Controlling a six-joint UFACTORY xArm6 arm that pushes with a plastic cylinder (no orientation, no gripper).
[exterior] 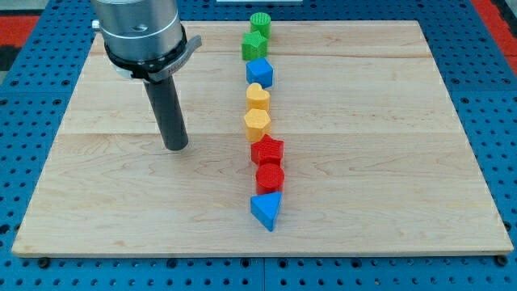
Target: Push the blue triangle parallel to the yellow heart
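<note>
The blue triangle [267, 211] lies at the bottom end of a column of blocks near the board's middle. The yellow heart [258, 96] sits higher in that column, about mid-way up. My tip [176, 147] rests on the board to the view's left of the column, roughly level with the red star [267, 150], well apart from every block. It is up and left of the blue triangle and down and left of the yellow heart.
The column from top to bottom: a green cylinder [260, 24], a green block [254, 44], a blue block [260, 73], the yellow heart, a yellow hexagon [256, 124], the red star, a red cylinder [270, 177], the blue triangle. The wooden board [388, 162] lies on a blue pegboard.
</note>
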